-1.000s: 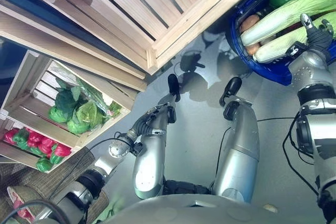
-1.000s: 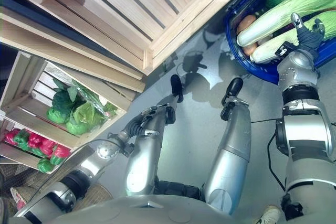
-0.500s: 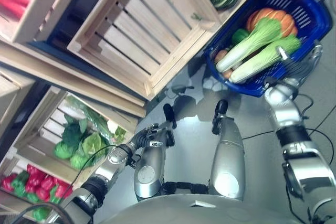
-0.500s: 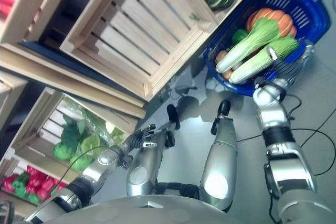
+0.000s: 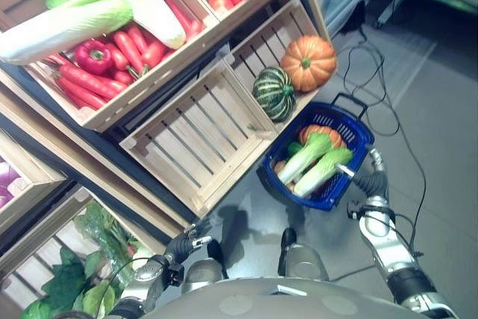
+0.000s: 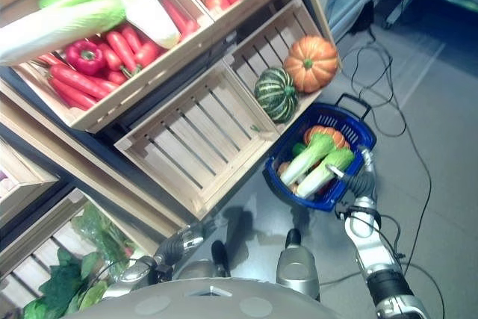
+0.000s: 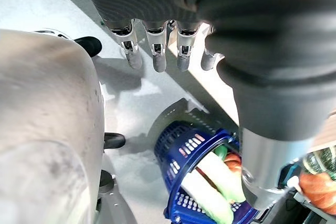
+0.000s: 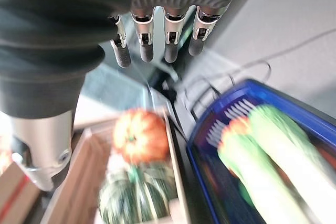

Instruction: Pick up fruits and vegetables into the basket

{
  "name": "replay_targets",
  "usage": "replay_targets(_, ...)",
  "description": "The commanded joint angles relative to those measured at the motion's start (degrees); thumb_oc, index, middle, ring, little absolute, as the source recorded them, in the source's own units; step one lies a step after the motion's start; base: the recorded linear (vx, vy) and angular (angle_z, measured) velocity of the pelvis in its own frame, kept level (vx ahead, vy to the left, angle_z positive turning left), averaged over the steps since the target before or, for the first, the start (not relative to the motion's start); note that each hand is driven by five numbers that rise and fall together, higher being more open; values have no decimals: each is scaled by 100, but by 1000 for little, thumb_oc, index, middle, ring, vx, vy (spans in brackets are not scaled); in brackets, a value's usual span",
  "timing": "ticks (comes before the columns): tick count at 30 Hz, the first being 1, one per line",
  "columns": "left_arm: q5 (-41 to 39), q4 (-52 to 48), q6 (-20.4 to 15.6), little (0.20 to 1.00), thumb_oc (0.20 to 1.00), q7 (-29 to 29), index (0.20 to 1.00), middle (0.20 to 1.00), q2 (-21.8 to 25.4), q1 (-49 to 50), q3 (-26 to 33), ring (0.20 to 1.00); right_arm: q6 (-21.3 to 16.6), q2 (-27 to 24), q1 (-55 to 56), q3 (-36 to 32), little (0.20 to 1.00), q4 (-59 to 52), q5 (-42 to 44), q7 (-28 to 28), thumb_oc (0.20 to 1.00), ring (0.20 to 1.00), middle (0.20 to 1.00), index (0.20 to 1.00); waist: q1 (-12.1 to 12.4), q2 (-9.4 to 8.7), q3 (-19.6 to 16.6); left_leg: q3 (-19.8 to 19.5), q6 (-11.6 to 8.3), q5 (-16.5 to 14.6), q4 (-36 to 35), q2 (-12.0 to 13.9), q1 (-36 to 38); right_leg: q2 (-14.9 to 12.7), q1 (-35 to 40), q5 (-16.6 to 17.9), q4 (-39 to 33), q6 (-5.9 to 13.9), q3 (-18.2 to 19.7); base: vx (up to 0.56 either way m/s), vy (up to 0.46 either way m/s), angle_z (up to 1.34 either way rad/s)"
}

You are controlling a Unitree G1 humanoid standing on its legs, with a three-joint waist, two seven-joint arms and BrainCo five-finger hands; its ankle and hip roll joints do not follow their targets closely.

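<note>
A blue basket stands on the grey floor below the shelves. In it lie two long pale-green cabbages, a small orange pumpkin and other produce. My right hand hovers just beside the basket's near right rim, open and empty; its straight fingers show above the basket. My left hand hangs low at the left, far from the basket, fingers relaxed and holding nothing.
An orange pumpkin and a striped green squash sit in a crate right behind the basket. An empty slatted crate is beside it. Above are carrots and red peppers; leafy greens lie at the lower left.
The camera has swung up, bringing the upper crates into the picture. My right hand has risen but is still near the basket's rim and my left hand stays low; neither has taken hold of anything.
</note>
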Motion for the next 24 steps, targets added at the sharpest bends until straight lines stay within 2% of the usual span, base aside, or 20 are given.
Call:
replay_targets(1,302,122,111,1000,1000,-150,1000,1000,140,-232,212,1000,398,112,-300,361,1000,123,237,1328,1000,1000,1000,1000,180,-128,152,-168,200,-395,31,-251,-185,-221,479,-31,-222,377,-268,-50,68,3)
replay_targets(3,357,230,138,1000,1000,-198,1000,1000,149,-297,242,1000,542,175,-304,445,1000,262,392,1575,1000,1000,1000,1000,200,-152,124,-156,206,-388,-2,-261,-153,-226,520,-16,-251,390,-298,-32,44,5)
replay_targets(4,460,434,168,1000,1000,-282,1000,1000,147,-408,263,1000,1053,349,-343,569,1000,651,559,2231,1000,1000,1000,1000,242,-208,66,-128,214,-392,-17,-281,-114,-237,581,24,-316,420,-344,-31,41,6)
replay_targets(5,566,565,243,1000,1000,-350,1000,1000,136,-500,277,1000,1146,500,-394,642,1000,1083,566,2518,1000,1000,1000,1000,290,-244,35,-107,231,-408,-12,-293,-81,-259,628,63,-367,436,-390,-29,40,4)
replay_targets(6,586,585,248,1000,1000,-356,1000,1000,133,-515,275,1000,1151,523,-408,657,1000,1164,588,2538,1000,1000,1000,1000,298,-250,32,-106,233,-410,-11,-295,-75,-261,639,69,-379,439,-395,-3,31,3)
replay_targets(8,807,870,360,1000,1000,-467,1000,1000,67,-692,230,1000,1606,837,-531,730,1000,2267,948,3196,1000,1000,1000,1000,408,-313,-44,-64,275,-461,11,-341,14,-298,743,206,-550,490,-464,17,55,15)
replay_targets(10,867,978,487,1000,1000,-503,1000,1000,21,-774,213,1000,1810,963,-599,734,1000,2714,1102,3364,1000,1000,1000,1000,444,-327,-81,-47,296,-490,16,-366,53,-308,768,264,-614,513,-476,10,64,14)
replay_targets(11,866,1121,525,1000,1000,-552,1000,1000,-28,-850,188,1000,1989,1075,-661,701,1000,3110,1212,3727,1000,1000,1000,1000,464,-324,-95,-39,313,-506,24,-384,63,-318,759,298,-632,523,-483,-6,63,2)
replay_targets(12,861,1146,559,1000,1000,-580,1000,1000,-36,-870,184,1000,2076,1108,-673,694,1000,3204,1212,3861,1000,1000,1000,1000,468,-322,-98,-38,319,-510,26,-392,68,-321,760,307,-641,524,-485,-6,80,3)
replay_targets(15,976,1380,750,1000,1000,-840,1000,1000,-123,-977,214,1000,2294,1268,-667,703,1000,3930,1049,4576,1000,1000,1000,1000,500,-284,-124,-72,362,-544,68,-441,97,-335,767,322,-625,516,-500,10,67,2)
replay_targets(18,1021,1579,851,1000,1000,-954,1000,1000,-208,-988,202,1000,2237,1282,-708,582,1000,4049,1298,4620,1000,1000,1000,1000,509,-280,-159,-99,382,-589,82,-470,175,-321,838,339,-686,511,-508,58,33,8)
replay_targets(24,1275,1847,1036,1000,1000,-972,1000,1000,-324,-1102,188,1000,2214,1280,-700,621,1000,4324,778,4870,1000,1000,1000,1000,470,-309,-206,-102,365,-618,48,-466,271,-259,924,334,-784,480,-493,30,4,5)
